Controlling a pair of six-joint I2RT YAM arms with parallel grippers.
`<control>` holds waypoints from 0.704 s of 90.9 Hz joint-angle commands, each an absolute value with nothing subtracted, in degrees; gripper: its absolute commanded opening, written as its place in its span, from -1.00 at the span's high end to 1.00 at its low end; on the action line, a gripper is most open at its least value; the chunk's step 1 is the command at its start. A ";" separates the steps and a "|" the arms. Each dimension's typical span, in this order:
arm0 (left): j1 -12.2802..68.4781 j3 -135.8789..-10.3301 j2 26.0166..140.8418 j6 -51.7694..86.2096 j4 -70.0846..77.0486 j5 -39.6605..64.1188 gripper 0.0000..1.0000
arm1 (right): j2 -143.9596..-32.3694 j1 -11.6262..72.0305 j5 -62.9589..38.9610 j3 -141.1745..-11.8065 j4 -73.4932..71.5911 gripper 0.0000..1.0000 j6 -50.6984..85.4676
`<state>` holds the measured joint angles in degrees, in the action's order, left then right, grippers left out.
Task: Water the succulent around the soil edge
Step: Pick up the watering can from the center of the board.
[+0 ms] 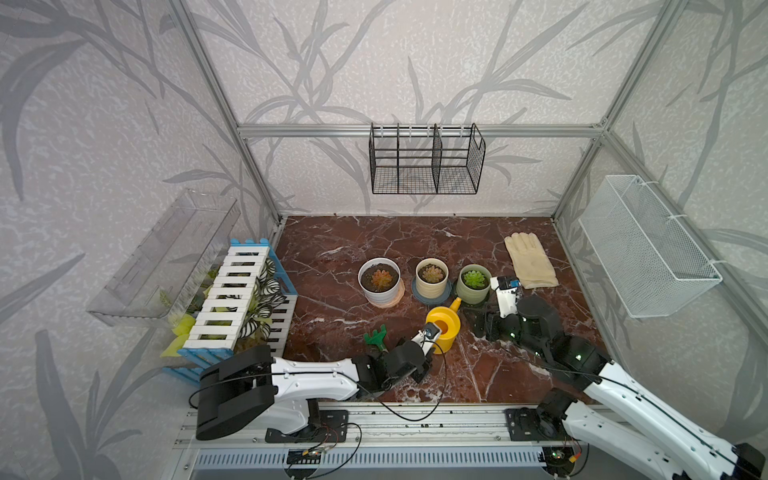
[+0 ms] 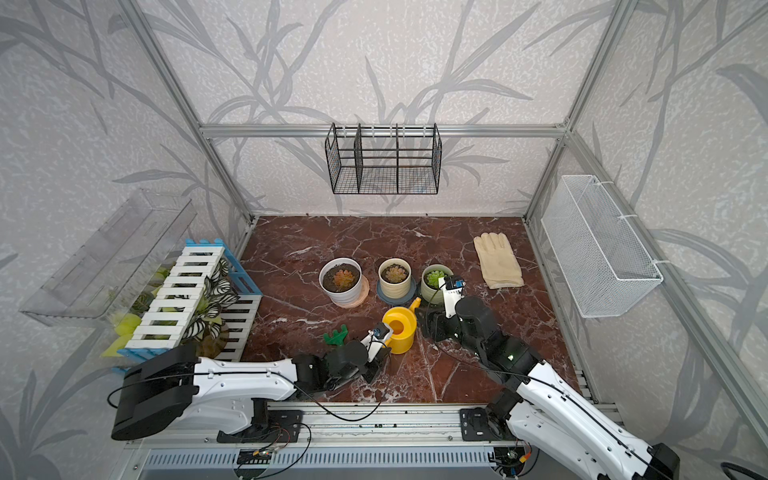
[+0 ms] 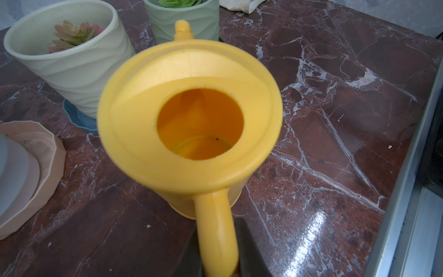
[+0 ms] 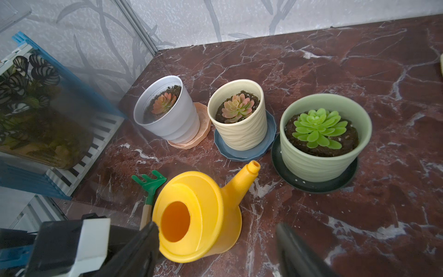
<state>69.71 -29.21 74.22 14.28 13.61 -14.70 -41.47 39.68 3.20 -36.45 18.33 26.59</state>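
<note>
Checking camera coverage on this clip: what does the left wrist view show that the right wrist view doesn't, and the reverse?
Left wrist only: the handle of the watering can, gripped by the left gripper, and the can's inner floor.
Right wrist only: the green rake, the soil in the green pot, and the striped-leaf plants.
Both: the watering can and its spout, the cream pot, the green pot and the marble table.
</note>
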 commanded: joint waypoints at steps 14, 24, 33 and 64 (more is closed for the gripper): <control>68.82 -41.85 70.25 22.29 -6.77 -12.56 1.00 | -40.94 39.08 11.60 -38.60 21.85 -0.66 29.46; 65.12 -46.50 71.32 23.02 -14.06 -6.14 1.00 | -42.20 38.16 15.60 -39.77 24.71 -0.73 31.21; 60.66 -52.14 72.55 21.90 -20.10 -0.83 1.00 | -42.91 36.68 18.99 -40.40 27.37 -0.76 33.39; 57.33 -79.42 86.11 13.05 -40.34 0.41 1.00 | -42.05 28.93 18.37 -38.52 29.44 -0.75 37.00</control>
<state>57.32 -71.88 81.87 17.45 -30.89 -0.86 -42.87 30.22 17.58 -38.83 28.08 35.51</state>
